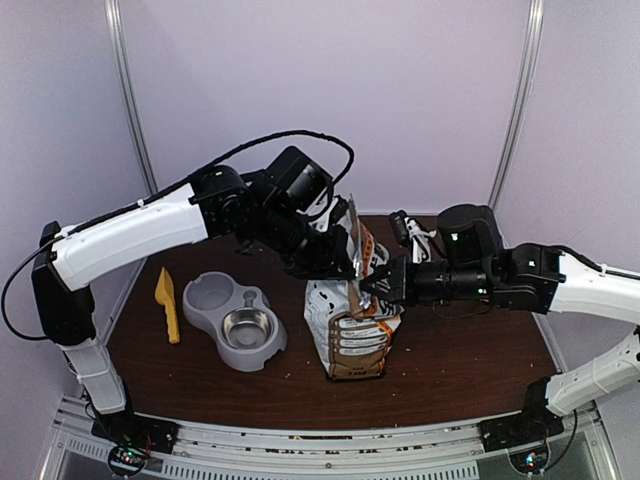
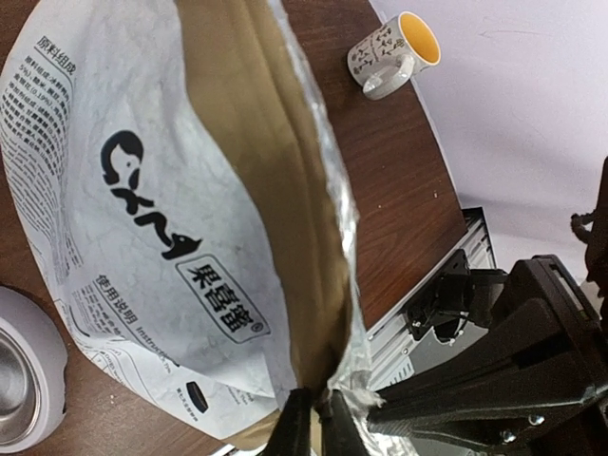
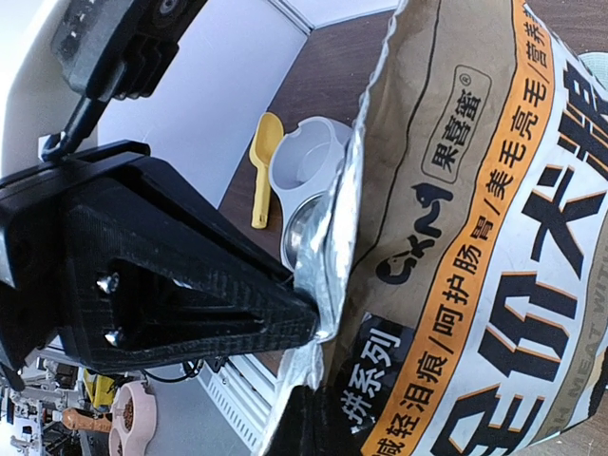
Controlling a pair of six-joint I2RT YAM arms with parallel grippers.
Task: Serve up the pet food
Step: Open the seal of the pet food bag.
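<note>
Now L fingers [image 2: 289, 432], R fingers [image 3: 299, 432] pinch bag [image 1: 352, 335] rim.

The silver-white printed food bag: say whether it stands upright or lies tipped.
Upright: the silver-white printed bag stands on its base on the dark wooden table, its top edge pinched by the left gripper and right gripper.

Glossy foil-lined bag [image 1: 352, 335]; shiny metal bowl [image 1: 247, 327]; smooth wood table [image 1: 450, 365].

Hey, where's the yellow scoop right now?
In the top view the yellow scoop lies on the left side of the table, just left of the grey double bowl and well apart from the food bag.
</note>
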